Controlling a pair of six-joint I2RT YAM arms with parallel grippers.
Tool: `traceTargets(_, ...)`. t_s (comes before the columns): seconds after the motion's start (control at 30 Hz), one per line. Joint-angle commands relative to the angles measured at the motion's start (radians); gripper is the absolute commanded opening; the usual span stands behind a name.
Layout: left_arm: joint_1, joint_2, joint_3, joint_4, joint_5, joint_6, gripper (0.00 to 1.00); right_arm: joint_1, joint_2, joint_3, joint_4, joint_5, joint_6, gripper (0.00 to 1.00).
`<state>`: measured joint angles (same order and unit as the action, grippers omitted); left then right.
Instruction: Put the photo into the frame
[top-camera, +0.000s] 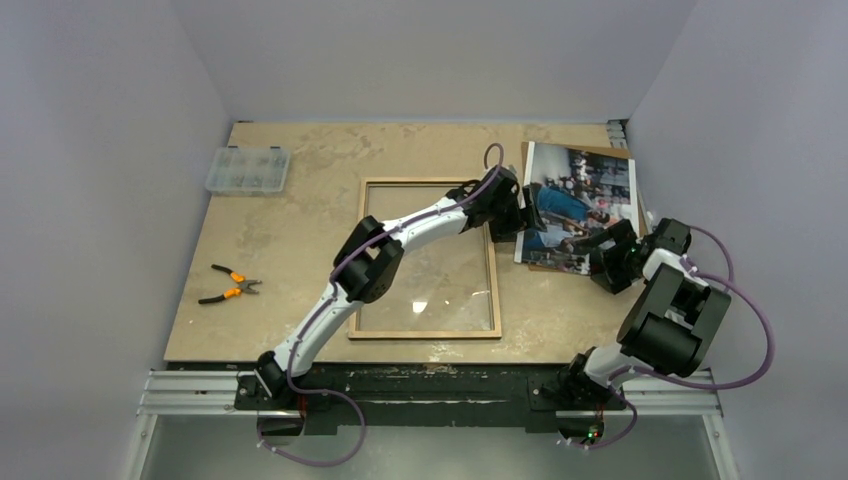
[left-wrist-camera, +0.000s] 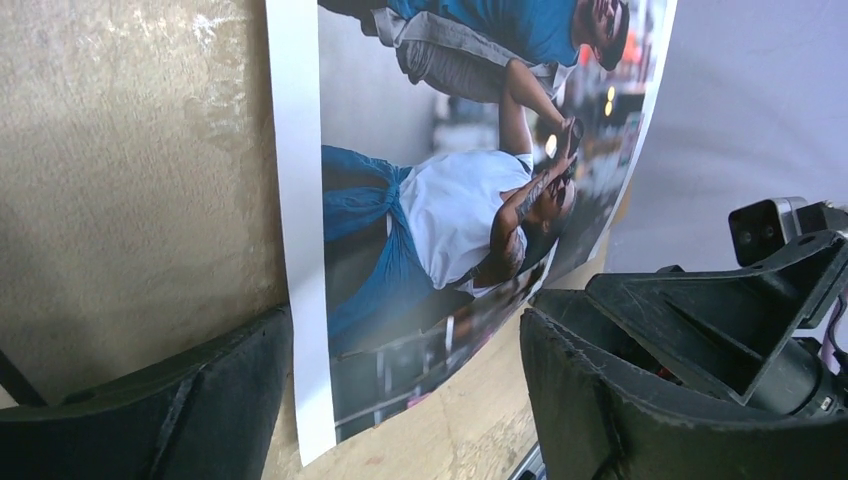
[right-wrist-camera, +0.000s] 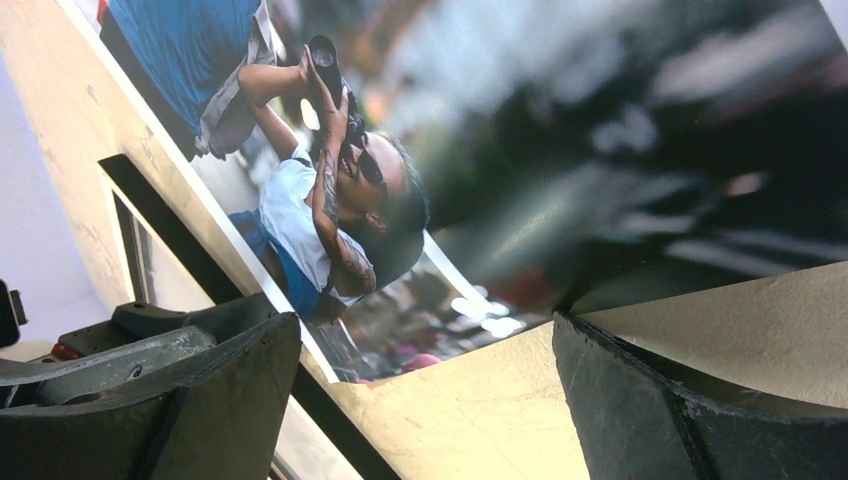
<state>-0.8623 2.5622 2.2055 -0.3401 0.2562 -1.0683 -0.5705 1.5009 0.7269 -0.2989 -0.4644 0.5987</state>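
**A:** Pale grey walls, a scuffed tan worktop (top-camera: 300, 150). Where is the photo?

**B:** The photo (top-camera: 585, 195) lies face up at the far right, on a brown backing board (top-camera: 612, 151) close to the right wall. The frame (top-camera: 425, 334) lies flat at the middle, clear pane showing, near the photo's left edge but not touching it.

**A:** And the fingers?

**B:** The left fingers (left-wrist-camera: 150, 410) are spread, with the photo's white-bordered edge between them and nothing pinched. The right fingers (right-wrist-camera: 170, 400) gape wide at the near corner, grasping nothing.

**A:** How should the pick go?

**B:** My judgement is to close the left pair on the white border only. A shallow bite keeps the glossy face from creasing or smudging. Check that the board is not caught along with the sheet. The sheet looks bowed, so the right pair could take the near corner to stop it sagging. Then carry it low and lay it square inside the frame's rails.

**A:** Any writing?

**B:** None that I can read. The street behind the people is only blurred lights. I see no label on the parts box (top-camera: 247, 170) or the pliers (top-camera: 228, 283).
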Motion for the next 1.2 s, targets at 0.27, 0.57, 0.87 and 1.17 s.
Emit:
traceTargets(0.27, 0.003, -0.179, -0.183, 0.305, 0.067, -0.044, 0.63, 0.009, 0.073, -0.065, -0.010, 0.069, -0.063, 0.98)
traceTargets(0.57, 0.003, -0.158, -0.188, 0.347, 0.102, -0.061, 0.49, 0.009, 0.087, -0.071, -0.003, 0.039, -0.069, 0.98)
traceTargets(0.87, 0.012, -0.088, -0.149, 0.168, 0.101, -0.046, 0.16, 0.009, 0.072, -0.052, -0.030, 0.030, -0.083, 0.98)
traceTargets(1.17, 0.024, -0.197, -0.197, 0.107, 0.077, 0.037, 0.00, 0.010, -0.038, -0.009, -0.106, -0.045, -0.109, 0.98)
